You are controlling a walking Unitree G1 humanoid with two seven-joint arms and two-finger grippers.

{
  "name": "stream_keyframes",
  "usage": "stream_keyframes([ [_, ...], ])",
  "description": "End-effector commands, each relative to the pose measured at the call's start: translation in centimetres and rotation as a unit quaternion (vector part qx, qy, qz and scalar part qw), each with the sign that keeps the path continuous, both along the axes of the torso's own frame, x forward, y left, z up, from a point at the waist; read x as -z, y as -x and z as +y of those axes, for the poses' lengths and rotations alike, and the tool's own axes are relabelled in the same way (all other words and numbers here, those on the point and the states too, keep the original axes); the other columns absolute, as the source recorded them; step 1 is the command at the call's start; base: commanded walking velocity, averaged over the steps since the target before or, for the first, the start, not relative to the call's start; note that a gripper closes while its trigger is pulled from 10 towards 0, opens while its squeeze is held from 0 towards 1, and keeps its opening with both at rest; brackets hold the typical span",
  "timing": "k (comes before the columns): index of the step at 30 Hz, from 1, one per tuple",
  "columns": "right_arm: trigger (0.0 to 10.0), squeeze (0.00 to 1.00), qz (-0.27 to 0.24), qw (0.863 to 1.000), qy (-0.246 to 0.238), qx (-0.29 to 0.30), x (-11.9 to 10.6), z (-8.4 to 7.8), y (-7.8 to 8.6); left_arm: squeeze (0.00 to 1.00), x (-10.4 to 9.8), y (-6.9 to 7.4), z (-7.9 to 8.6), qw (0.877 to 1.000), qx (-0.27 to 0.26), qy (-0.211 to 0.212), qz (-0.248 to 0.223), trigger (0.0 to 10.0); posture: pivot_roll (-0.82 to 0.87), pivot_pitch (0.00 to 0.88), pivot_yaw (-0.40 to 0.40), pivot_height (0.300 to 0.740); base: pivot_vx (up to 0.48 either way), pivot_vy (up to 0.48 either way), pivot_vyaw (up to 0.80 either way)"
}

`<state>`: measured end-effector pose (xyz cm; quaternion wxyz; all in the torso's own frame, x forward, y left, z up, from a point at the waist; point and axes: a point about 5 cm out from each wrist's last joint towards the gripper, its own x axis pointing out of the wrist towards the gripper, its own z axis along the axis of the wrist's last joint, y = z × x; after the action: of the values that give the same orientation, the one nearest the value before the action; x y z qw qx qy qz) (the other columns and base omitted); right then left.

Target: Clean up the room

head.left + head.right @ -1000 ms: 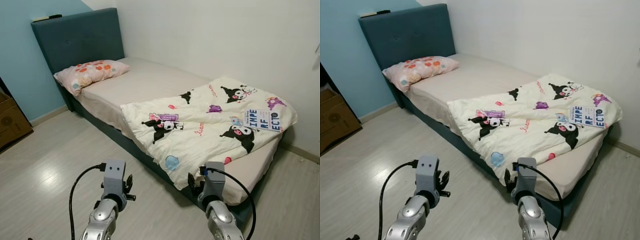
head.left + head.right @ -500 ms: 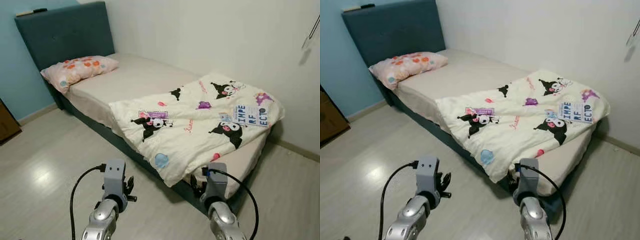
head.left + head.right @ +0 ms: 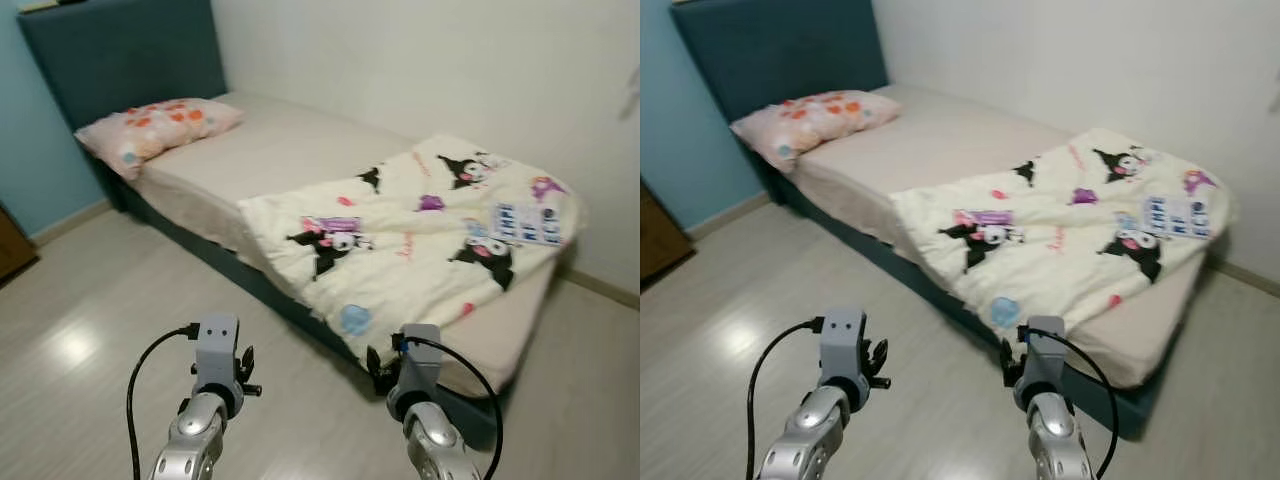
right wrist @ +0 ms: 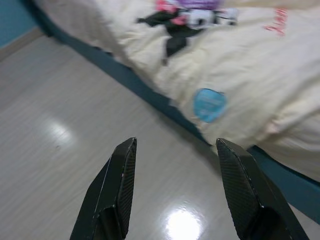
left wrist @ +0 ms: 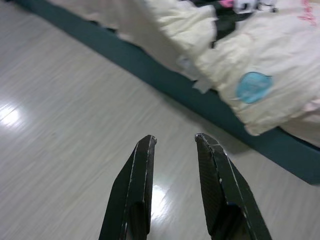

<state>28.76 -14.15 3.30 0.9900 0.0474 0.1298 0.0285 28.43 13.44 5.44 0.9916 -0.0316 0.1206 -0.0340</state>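
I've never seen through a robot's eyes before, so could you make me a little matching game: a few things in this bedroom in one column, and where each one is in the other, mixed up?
Things:
1. pillow
2. cartoon blanket
3. left gripper
4. booklet with blue letters

Places or states:
A. open, held above the bare floor beside the bed
B. lying on the blanket, near the wall
C. at the head of the bed, by the dark headboard
D. spread over the foot half of the bed, one edge hanging over the side

Pairs: 1-C, 2-D, 3-A, 4-B
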Motion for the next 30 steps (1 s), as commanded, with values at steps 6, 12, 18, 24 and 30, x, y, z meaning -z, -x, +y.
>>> stream_keyframes([
  [6,10.0,0.00,0.006,1.000,0.004,0.001,0.2,-0.3,0.1,0.00,0.3,0.2,0.1,1.000,-0.006,-0.006,0.003,10.0,-0.02,0.086,0.011,0.740,0.000,0.000,0.00],
  [12,10.0,0.00,0.005,1.000,0.005,-0.003,0.2,-0.1,0.0,0.00,0.3,0.1,0.1,1.000,-0.028,-0.006,0.011,10.0,-0.02,0.085,0.011,0.740,0.000,0.000,0.00],
  [18,10.0,0.00,0.006,1.000,0.011,-0.004,0.3,-0.1,0.1,0.00,0.7,0.2,0.3,0.998,-0.050,-0.018,0.024,10.0,-0.02,0.087,0.013,0.740,0.000,0.000,0.00],
  [24,10.0,0.00,0.025,0.999,0.036,-0.017,1.2,-0.1,0.6,0.00,2.1,1.1,-0.3,0.998,0.000,-0.042,0.041,10.0,-0.02,0.080,0.011,0.740,0.000,0.000,0.00],
  [30,10.0,0.00,0.080,0.994,0.061,-0.052,3.5,0.3,2.0,0.00,4.5,2.4,0.1,0.994,0.012,-0.061,0.086,10.0,-0.02,0.066,0.008,0.740,0.000,0.000,0.00],
])
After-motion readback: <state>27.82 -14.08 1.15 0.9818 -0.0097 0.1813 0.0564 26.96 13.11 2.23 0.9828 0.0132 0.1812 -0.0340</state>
